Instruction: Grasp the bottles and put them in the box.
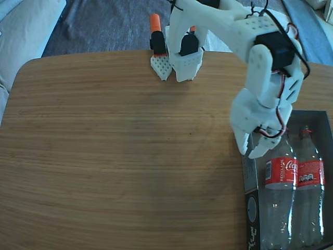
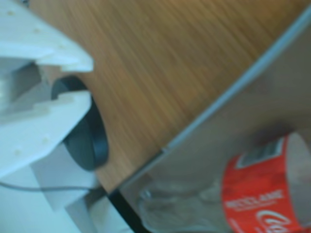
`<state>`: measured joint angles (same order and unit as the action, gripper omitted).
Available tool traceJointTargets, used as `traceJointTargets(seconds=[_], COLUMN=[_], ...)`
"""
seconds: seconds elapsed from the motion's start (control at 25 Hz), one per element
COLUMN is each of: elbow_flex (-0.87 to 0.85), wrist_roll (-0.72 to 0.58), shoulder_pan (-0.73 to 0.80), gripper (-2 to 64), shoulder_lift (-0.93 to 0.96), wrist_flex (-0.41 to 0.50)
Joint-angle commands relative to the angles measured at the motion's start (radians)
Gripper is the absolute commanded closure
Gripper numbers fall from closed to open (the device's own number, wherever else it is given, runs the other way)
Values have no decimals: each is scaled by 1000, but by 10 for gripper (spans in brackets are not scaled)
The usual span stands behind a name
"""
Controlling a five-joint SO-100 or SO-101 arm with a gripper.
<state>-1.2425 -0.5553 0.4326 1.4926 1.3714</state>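
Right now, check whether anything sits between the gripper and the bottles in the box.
Nothing visible does. Both bottles already lie side by side inside the box, and the gripper hangs over the box's near corner, beside the left bottle's neck.

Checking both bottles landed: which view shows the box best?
The fixed view: the box appears with both bottles lying inside. The wrist view shows only part of the box and one bottle.
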Motion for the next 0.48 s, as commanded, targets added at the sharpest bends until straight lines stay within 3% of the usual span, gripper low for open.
traceJointTargets(seconds=[0.0, 0.44], elbow_flex=[-2, -170], wrist_roll=[63, 236], shoulder_pan=[-48, -222], gripper=[619, 619], shoulder_lift=[94, 313], wrist_flex=[-3, -38])
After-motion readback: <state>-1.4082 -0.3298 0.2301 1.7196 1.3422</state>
